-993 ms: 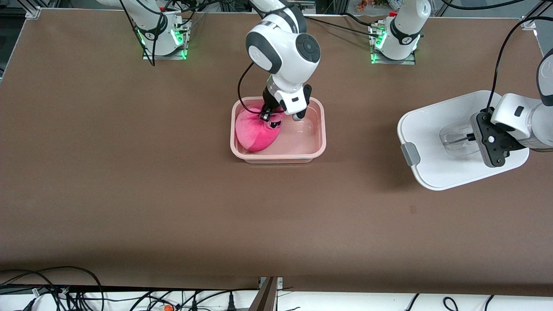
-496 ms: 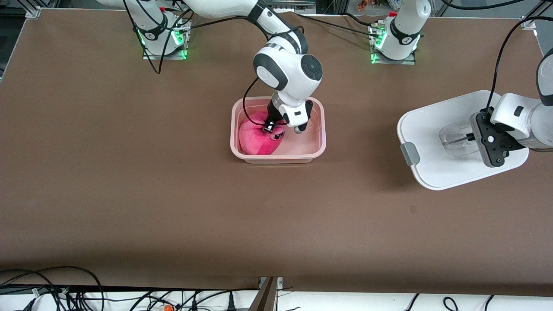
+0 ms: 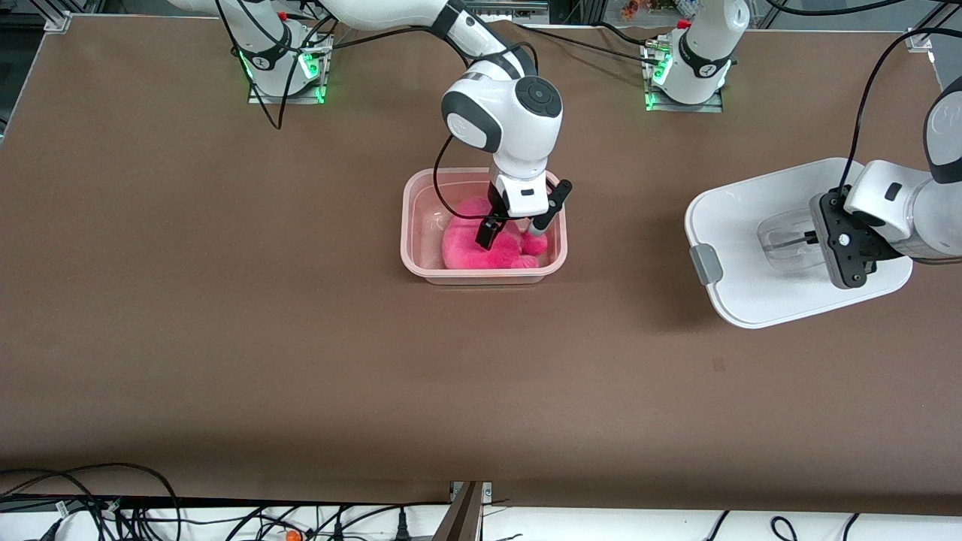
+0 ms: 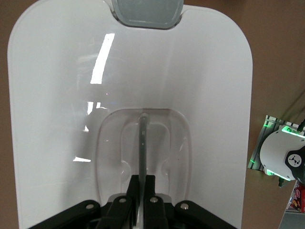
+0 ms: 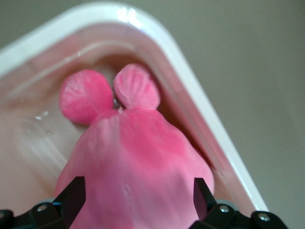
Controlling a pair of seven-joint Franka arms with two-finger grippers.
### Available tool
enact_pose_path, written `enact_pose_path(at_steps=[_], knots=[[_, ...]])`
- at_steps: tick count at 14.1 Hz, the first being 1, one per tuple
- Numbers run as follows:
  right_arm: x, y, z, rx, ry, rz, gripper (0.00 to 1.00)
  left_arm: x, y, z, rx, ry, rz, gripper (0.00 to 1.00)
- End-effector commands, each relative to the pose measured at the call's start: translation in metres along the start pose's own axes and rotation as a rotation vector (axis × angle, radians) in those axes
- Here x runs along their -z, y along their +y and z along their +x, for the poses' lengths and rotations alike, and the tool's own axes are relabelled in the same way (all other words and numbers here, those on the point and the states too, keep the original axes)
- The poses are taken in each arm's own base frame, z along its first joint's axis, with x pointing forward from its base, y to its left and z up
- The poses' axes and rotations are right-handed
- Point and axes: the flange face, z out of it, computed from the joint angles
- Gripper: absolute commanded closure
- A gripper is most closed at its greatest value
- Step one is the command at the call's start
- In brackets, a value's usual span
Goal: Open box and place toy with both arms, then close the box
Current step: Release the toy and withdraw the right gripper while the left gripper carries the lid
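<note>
Hot-pink toy (image 3: 485, 246) down inside the box (image 3: 421, 248), settled against the wall nearest the front camera and toward the left arm's end of the tub. Soft, rounded plush body, brighter pink than the pale translucent walls around it, with two small fan-shaped ears (image 5: 112, 90) showing in the right wrist view, ribbed and slightly paler at the edges, pointing toward a rounded corner of the box. Face not visible from any angle here. Box sitting open at mid-table, rounded-rectangular, pinkish and see-through, thick pale rim (image 5: 200, 109) catching the light, bare floor showing on the side toward the right arm's end. Right gripper (image 3: 511, 231) reaching down into the box directly over the toy, fingers spread wide apart on either side of the plush body, black fingertips (image 5: 71, 200) standing clear of the fabric with pink bulging up between them: open, nothing clamped. Over toward the left arm's end of the table, white lid (image 3: 751, 225) held in the air well apart from the box, one grey end clip (image 3: 703, 263) on the edge facing the box, clear recessed centre well with a thin handle bar (image 4: 143, 143) across it. Left gripper (image 3: 815, 240) planted right at that recess, fingers pinched tight onto the handle bar, lid (image 4: 57, 119) gripped, gleaming white with window reflections across it, grey clip (image 4: 147, 12) at its end.
</note>
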Motion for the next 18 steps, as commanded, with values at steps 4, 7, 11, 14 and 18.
enact_pose_path(at_steps=[4, 7, 11, 14, 18], knots=[[0.066, 0.202, -0.067, -0.385, -0.032, 0.109, 0.00, 0.005, 0.010, 0.024, -0.106, -0.017, -0.005, 1.00], [0.108, 0.292, -0.134, -0.568, -0.074, 0.176, 0.00, 0.008, 0.028, 0.079, -0.185, -0.053, 0.023, 1.00], [0.148, 0.363, -0.245, -0.740, -0.084, 0.258, 0.00, -0.002, 0.053, 0.147, -0.244, -0.033, 0.006, 1.00], [0.150, 0.373, -0.324, -0.824, -0.095, 0.306, 0.00, -0.006, 0.092, 0.221, -0.262, -0.044, 0.049, 1.00], [0.168, 0.386, -0.381, -0.889, -0.123, 0.326, 0.00, -0.039, 0.129, 0.314, -0.266, -0.014, 0.091, 1.00]])
